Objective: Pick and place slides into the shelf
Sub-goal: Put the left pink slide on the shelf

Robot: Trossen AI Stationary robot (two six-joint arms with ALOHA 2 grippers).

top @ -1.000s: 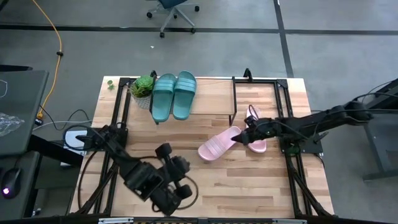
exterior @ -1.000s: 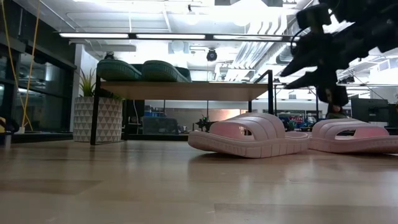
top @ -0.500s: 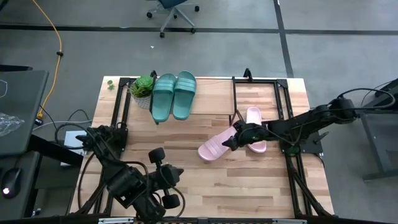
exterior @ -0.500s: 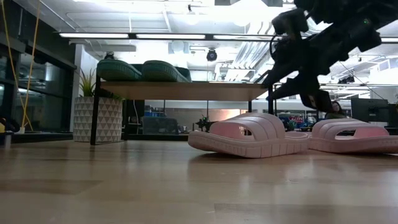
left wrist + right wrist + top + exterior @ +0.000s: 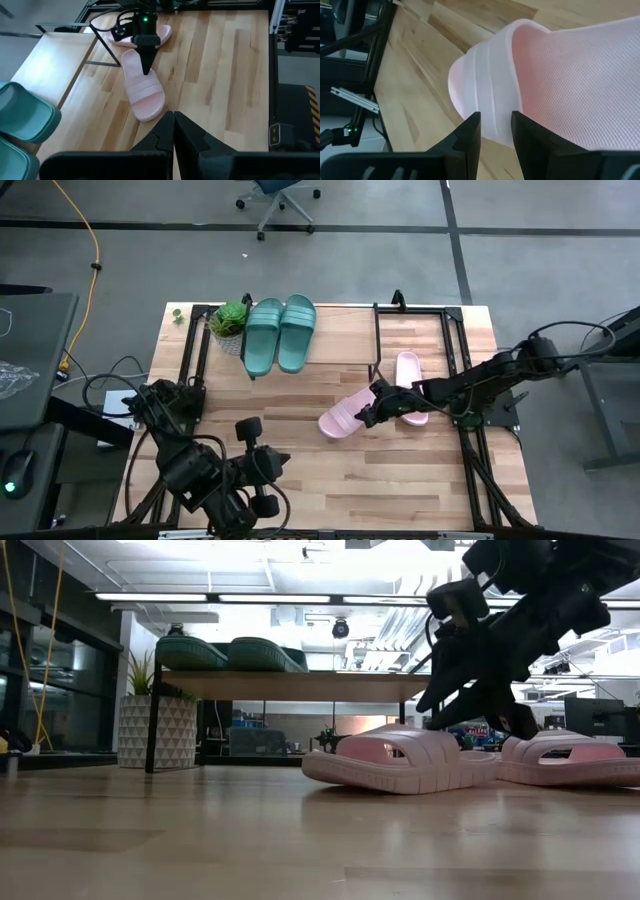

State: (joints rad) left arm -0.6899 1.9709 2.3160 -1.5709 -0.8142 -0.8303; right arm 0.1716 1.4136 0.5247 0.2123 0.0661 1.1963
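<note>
Two teal slides lie side by side on the left half of the shelf. Two pink slides rest sole-down on the table: the nearer one at the middle, the other to its right, partly under my right arm. My right gripper is open at the nearer pink slide's strap, one finger on each side of the strap's edge. My left gripper is shut on nothing, raised over the table's near left part. My right gripper comes slanting down from the table's right onto the nearer pink slide's strap edge, which lies between its open fingers. Whether a finger touches the strap I cannot tell. The slide lies flat on the table.
A potted plant in a white pot stands by the shelf's left end. Black frame rails run along both sides of the table. The right half of the shelf top is bare wood, and there is room under the plank.
My right gripper has gone down and toward the table's left, from above the nearer pink slide's heel end to its strap, still open. Both pink slides have kept their places. My left arm has drawn back toward the table's left and risen a little, its wrist rolling.
</note>
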